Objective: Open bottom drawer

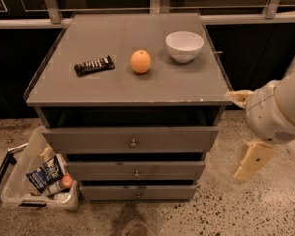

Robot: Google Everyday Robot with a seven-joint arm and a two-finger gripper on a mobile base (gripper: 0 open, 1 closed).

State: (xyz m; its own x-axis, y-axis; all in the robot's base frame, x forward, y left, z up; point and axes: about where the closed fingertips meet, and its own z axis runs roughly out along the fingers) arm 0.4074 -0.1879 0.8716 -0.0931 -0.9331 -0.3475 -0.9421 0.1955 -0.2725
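The grey cabinet [128, 90] has three drawers. The bottom drawer [108, 192] is the lowest, slimmest grey front, with a small round metal knob [138, 195] at its middle; it sits about flush under the middle drawer [98, 171]. My gripper [235, 135] hangs to the right of the cabinet, level with the top drawer [88, 139]. Its two cream fingers [253, 160] are spread apart and hold nothing. It is above and to the right of the bottom drawer's knob, not touching the cabinet.
On the cabinet top lie a dark snack bar [94, 65], an orange [140, 61] and a white bowl [184, 46]. A clear plastic bin [19, 193] with packets stands on the speckled floor at the cabinet's left. Dark panels and railing run behind.
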